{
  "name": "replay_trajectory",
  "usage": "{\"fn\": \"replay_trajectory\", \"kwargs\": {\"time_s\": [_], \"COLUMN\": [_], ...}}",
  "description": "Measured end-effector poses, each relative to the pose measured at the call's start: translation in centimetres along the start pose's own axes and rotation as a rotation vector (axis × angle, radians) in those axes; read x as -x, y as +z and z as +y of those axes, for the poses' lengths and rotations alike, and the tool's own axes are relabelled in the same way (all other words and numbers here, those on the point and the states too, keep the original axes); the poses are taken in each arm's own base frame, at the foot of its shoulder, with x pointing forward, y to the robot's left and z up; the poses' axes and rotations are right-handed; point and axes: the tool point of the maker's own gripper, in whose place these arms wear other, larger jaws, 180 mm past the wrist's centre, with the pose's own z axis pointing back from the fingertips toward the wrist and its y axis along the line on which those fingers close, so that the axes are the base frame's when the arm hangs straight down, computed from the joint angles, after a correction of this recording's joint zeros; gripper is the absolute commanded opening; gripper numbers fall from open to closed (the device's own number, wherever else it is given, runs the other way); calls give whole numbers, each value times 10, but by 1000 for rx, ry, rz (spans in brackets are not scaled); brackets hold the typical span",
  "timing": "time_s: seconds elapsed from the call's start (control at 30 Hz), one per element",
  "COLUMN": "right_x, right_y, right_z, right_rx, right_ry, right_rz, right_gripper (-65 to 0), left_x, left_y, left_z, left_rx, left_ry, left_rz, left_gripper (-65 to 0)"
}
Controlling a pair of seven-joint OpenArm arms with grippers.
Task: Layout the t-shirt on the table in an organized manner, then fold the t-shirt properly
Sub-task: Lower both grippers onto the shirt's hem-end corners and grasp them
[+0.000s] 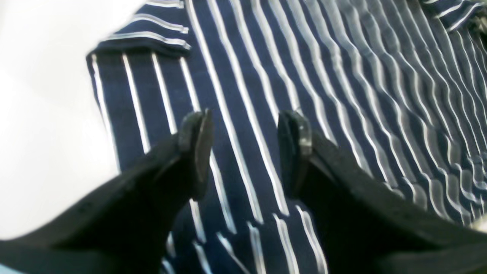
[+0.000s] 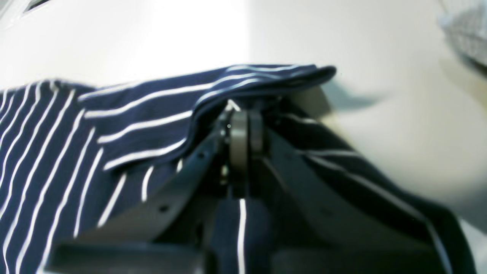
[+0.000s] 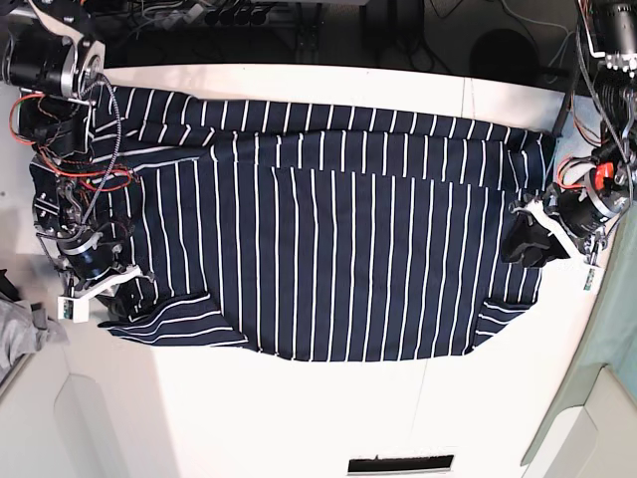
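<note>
The navy white-striped t-shirt (image 3: 328, 249) lies spread across the white table (image 3: 299, 418), sleeves at its left and right ends. My right gripper (image 2: 243, 129) is shut on the t-shirt (image 2: 133, 114), pinching a fold near the hem that rises over its tips; in the base view this gripper (image 3: 124, 289) sits at the shirt's lower left corner. My left gripper (image 1: 245, 125) hangs part open well above the t-shirt (image 1: 342, 76) beside a sleeve edge, with only striped cloth between its fingers. Seen from the base view, the left gripper (image 3: 523, 244) is at the shirt's right end.
A small grey cloth (image 3: 20, 329) lies at the table's left edge and shows as a pale blur (image 2: 468, 34) in the right wrist view. Cables and equipment crowd the back edge. Bare table (image 1: 45, 114) lies beside the sleeve. A dark slot (image 3: 398, 464) marks the front edge.
</note>
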Motion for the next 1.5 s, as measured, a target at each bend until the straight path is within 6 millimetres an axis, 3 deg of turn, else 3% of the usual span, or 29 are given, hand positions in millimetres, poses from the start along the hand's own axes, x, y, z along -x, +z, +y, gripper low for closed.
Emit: {"fn": "replay_trajectory", "kwargs": {"time_s": [0.07, 0.3, 0.47, 0.6, 0.7, 0.97, 1.13, 1.27, 1.5], "right_x": [7, 31, 41, 40, 43, 45, 45, 45, 45], "right_y": [11, 54, 78, 85, 88, 88, 88, 88, 88], "right_z": [2, 10, 18, 22, 22, 23, 23, 23, 23], "right_rx": [-6, -27, -43, -50, -51, -52, -51, -51, -51], "right_ry": [26, 107, 142, 155, 154, 151, 152, 152, 152], "right_rz": [-4, -3, -2, -12, -7, -5, -5, -4, -4], "right_gripper": [-650, -650, -650, -650, -650, -650, -650, -650, -650], "left_x": [-3, -34, -31, -43, -37, -20, -29, -26, -22], "left_y": [-18, -70, -89, -98, -103, -97, -107, -115, -121], "left_z": [6, 41, 63, 77, 83, 89, 63, 49, 43], "left_rx": [-13, -146, -273, -336, -384, -376, -241, -224, -245], "left_ry": [-14, -97, -125, -144, -64, 304, 467, 470, 442], "left_rz": [9, -27, -14, -43, -3, 24, -32, -22, -15], "left_gripper": [-272, -271, -271, -271, -271, -271, -271, -271, -272]}}
